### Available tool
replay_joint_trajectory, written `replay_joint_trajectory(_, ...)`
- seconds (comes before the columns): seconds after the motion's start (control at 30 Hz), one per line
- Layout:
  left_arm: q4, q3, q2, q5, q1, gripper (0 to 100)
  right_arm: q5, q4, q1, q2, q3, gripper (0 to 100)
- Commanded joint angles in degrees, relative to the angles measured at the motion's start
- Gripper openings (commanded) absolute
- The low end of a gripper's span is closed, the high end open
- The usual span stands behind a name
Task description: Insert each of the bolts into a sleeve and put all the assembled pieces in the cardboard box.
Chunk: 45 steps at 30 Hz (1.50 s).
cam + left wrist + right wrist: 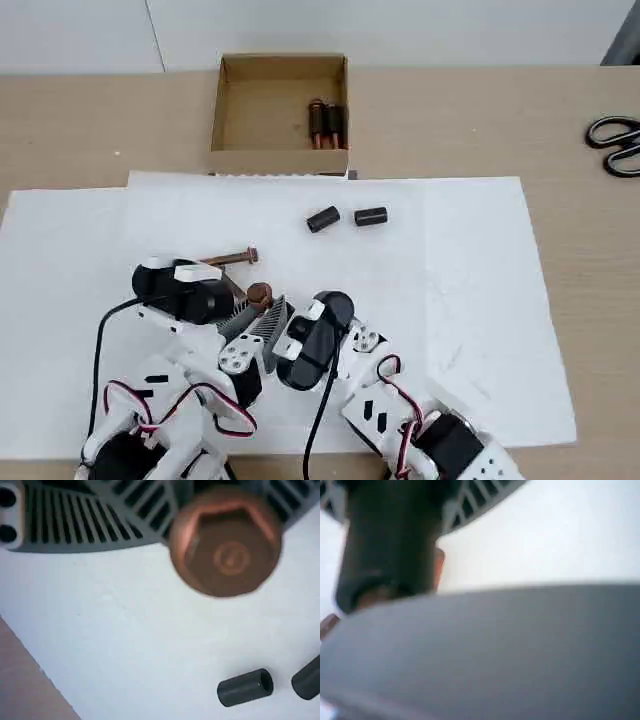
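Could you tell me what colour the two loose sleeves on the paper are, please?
Both sleeves are black, clearest in the high view.

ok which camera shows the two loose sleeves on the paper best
The high view: both loose sleeves lie whole, side by side but apart, on the white paper between the cardboard box and the arms. The left wrist view has one sleeve whole and the other cut off at the picture's edge.

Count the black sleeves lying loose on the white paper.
2. The left sleeve and the right sleeve lie side by side on the paper, near the cardboard box. A third sleeve is held, not loose; others may be hidden.
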Motion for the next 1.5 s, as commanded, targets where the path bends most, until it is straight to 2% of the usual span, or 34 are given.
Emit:
replay_joint_trajectory(0.0, -0.1, 1.7, 0.4, -1.1, -0.5, 1, 0.6, -3.0, 0.6, -0.6, -4.9, 0.2)
replay_joint_trajectory(0.17, -0.9, 0.7, 0.4, -1.1, -5.0, 2, 0.5, -3.0, 0.6, -0.2, -4.8, 0.2)
replay_joint_trajectory(0.33, -0.4, 0.1, 0.4, -1.1, -6.0, 14, 0.6, -3.5, 0.6, -0.6, -3.2, 0.2)
replay_joint_trajectory(0.4, -0.4, 0.1, 0.4, -1.1, -6.0, 16, 0.5, -3.5, 0.6, -0.6, -3.2, 0.2)
replay_joint_trajectory(1.23, -0.7, -7.1, 0.4, -1.1, -6.0, 16, 0.7, -3.5, 0.6, -0.6, -0.7, 0.2)
replay_joint_trajectory(1.3, -0.5, -7.1, 0.3, -1.1, -6.1, 12, 0.7, -3.5, 0.7, -0.6, -0.7, 0.2)
replay_joint_trajectory(1.4, -1.3, -7.1, 0.2, -1.7, -8.2, 0, 0.7, -3.5, 0.8, -0.6, -0.9, 0.2)
replay_joint_trajectory(1.47, -2.1, -6.5, 0.3, -4.9, -11.3, 1, 0.5, -3.4, 0.9, -0.6, -1.0, 0.2)
